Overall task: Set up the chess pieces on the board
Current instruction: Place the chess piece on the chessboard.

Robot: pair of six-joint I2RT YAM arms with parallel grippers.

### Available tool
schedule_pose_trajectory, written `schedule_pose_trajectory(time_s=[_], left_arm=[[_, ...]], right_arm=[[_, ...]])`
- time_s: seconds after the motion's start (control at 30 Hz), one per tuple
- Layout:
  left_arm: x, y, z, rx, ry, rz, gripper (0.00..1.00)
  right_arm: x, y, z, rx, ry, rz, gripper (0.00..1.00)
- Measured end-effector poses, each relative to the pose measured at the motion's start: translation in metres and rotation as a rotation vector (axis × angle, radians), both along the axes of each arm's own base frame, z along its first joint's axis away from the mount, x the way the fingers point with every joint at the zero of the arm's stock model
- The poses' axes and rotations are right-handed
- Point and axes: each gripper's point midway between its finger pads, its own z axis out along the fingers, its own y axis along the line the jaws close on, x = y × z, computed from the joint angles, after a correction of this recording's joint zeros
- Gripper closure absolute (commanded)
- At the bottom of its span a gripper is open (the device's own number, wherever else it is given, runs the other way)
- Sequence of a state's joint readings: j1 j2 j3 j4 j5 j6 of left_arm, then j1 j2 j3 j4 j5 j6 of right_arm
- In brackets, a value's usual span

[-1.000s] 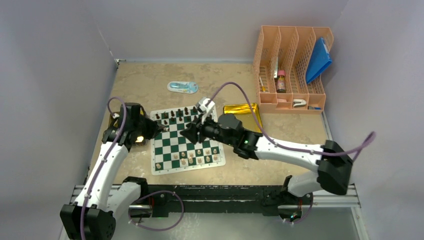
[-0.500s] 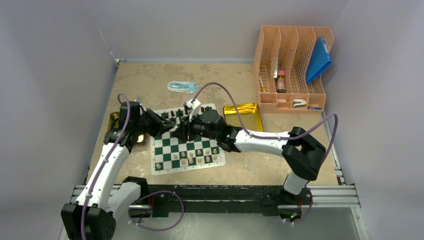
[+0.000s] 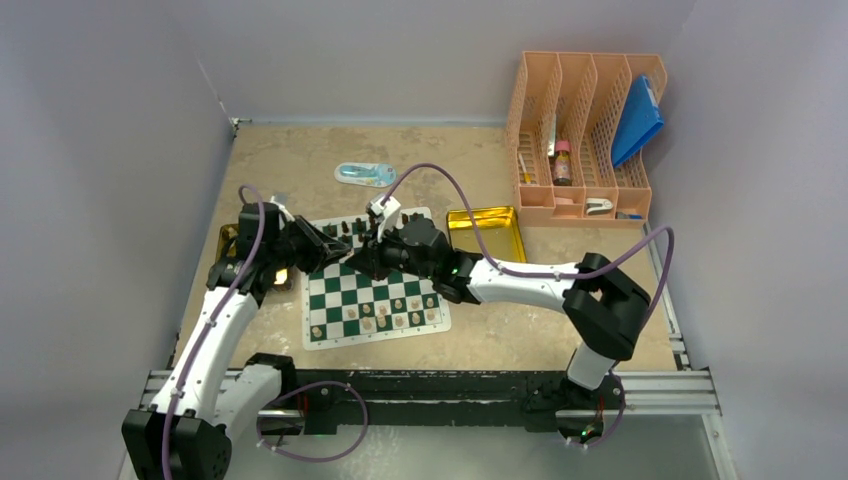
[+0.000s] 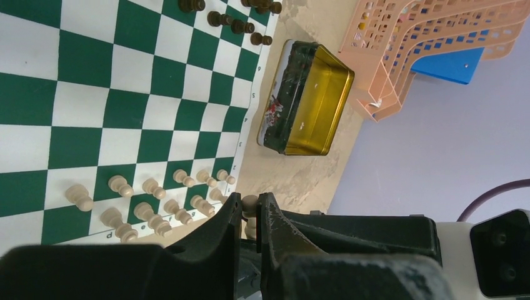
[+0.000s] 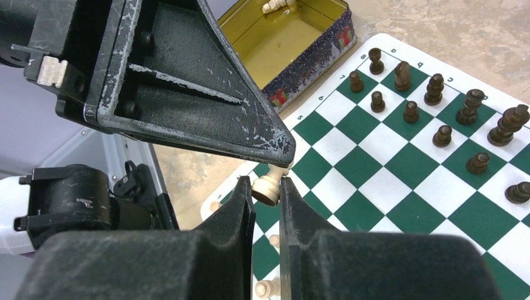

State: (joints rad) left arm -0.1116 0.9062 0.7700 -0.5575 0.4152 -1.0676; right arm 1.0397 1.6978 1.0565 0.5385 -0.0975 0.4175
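Note:
The green-and-white board (image 3: 330, 337) (image 4: 125, 112) (image 5: 400, 162) lies mid-table. Dark chess pieces (image 3: 345, 230) (image 5: 431, 106) line its far rows and cream ones (image 3: 395, 315) (image 4: 150, 194) its near rows. Above the board's left part the two grippers meet tip to tip. My left gripper (image 3: 340, 255) (image 4: 250, 209) is shut on the head of a cream piece (image 4: 250, 206). My right gripper (image 3: 358, 260) (image 5: 269, 190) is shut on the base of that same cream piece (image 5: 269, 187), which hangs clear of the squares.
A gold tray (image 3: 490, 230) (image 4: 312, 106) sits right of the board. Another gold tray (image 3: 230, 240) (image 5: 294, 37) on the left holds a cream piece (image 5: 278, 6). A peach organiser (image 3: 585, 135) stands back right and a blue packet (image 3: 365, 174) lies behind the board.
My right arm swung left over the board to meet the left gripper, and its jaws closed on the cream piece's base. The left gripper shifted slightly right, still gripping.

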Motion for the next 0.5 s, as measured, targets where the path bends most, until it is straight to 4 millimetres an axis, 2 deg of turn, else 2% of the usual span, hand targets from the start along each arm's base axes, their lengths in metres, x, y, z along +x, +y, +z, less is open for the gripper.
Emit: schedule_pose_trajectory(time_s=[0.1,0.2,0.3,0.5], left_arm=[[-0.002,0.0,0.002,0.022,-0.031,-0.03,0.91],[-0.005,-0.002,0.005,0.054,-0.087,-0.101,0.72],[-0.012,-0.01,0.014,0.063,-0.155,-0.217,0.61],[-0.022,-0.03,0.063,0.029,-0.335,-0.433,0.59]], right_arm=[[0.001,0.0,0.0,-0.01,-0.029,0.01,1.0],[0.0,-0.002,0.002,-0.022,-0.075,0.03,1.0],[-0.007,-0.011,0.006,-0.023,-0.14,0.064,1.0],[-0.031,-0.038,0.02,-0.003,-0.328,0.17,1.0]])
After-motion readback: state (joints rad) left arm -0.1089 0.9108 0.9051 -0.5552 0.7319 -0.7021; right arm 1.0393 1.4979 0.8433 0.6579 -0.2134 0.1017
